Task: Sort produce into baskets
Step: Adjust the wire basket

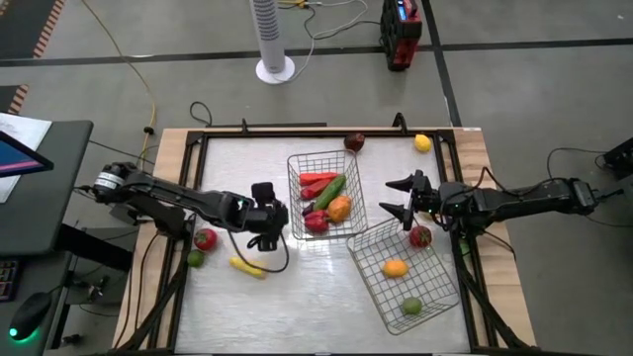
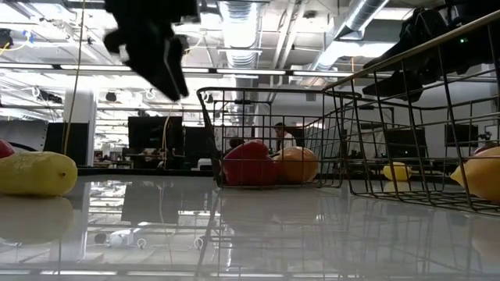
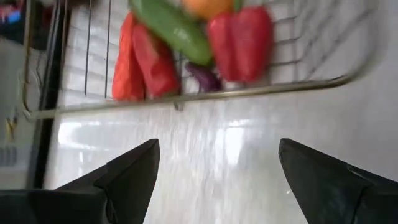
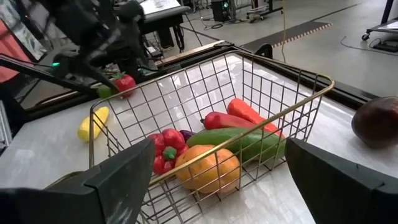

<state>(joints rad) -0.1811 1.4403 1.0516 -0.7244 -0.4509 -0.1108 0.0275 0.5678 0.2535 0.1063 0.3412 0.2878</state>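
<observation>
both grippers are seen with fingers spread wide and nothing held between them. left gripper (image 1: pixel 274 225) is positioned above the bare table (image 1: pixel 297 297), just beside the near-left corner of the upright basket (image 1: pixel 297 163); its two dark fingers (image 3: pixel 134 171) are shown in the left wrist view facing that basket's wire wall. right gripper (image 1: pixel 396 198) is held to the right of the upright basket, behind the tilted one, pointing toward the upright one, with its fingers (image 4: pixel 124 171) framing the contents in the right wrist view.

inside the upright basket are piled a red bell pepper (image 4: pixel 163 149), an orange piece (image 4: pixel 208 169), a green cucumber (image 4: pixel 239 142), two long red pieces (image 4: pixel 239 115) and a small purple piece (image 3: pixel 202 78). the tilted basket (image 1: pixel 435 297), set at an angle to the right, is seen to hold an orange fruit (image 1: pixel 395 267) and a green fruit (image 1: pixel 411 306); a red piece (image 1: pixel 421 236) lies at its upper edge, whether inside or not cannot be told.

outside the baskets, a yellow banana (image 1: pixel 247 266), a red piece (image 1: pixel 205 238) and a green piece (image 1: pixel 195 259) are found on the left of the table, near the left arm. a dark red fruit (image 1: pixel 354 142) and a yellow lemon (image 1: pixel 422 143) lie along the far edge.
</observation>
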